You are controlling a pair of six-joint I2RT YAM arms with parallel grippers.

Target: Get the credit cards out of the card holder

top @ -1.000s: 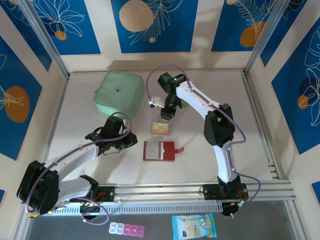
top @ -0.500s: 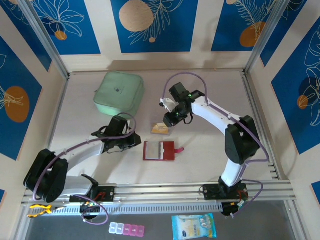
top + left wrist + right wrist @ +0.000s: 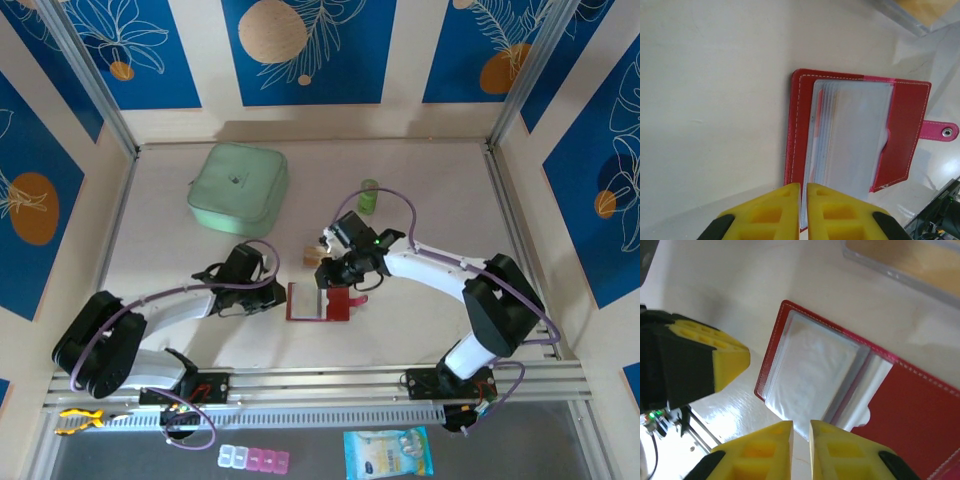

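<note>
Left tool point(image 3: 803, 192): yellow fingers pressed nearly together with a hairline slot between, set at the near left edge of the card holder point(image 3: 905, 130); whether they nip that edge cannot be told. Right tool point(image 3: 801, 429): fingers likewise close together, a thin gap between, poised over the edge of the clear pockets point(image 3: 810, 385); a grip on them cannot be told. Card holder: red, open flat on the table point(image 3: 450, 200) in front of the arms, grey inside and clear pockets facing up, fanned at the spine. Its tab point(image 3: 940, 131) with a metal snap sticks out from one side. In the top view both tools meet at the holder point(image 3: 345, 305), the left point(image 3: 272, 298) from the left, the right point(image 3: 332, 280) from behind. Clear plastic box: something tan inside, on the table just behind the holder. Green pouch point(image 3: 238, 188): far left, well apart. Small green cup point(image 3: 369, 196): behind the right arm.
</note>
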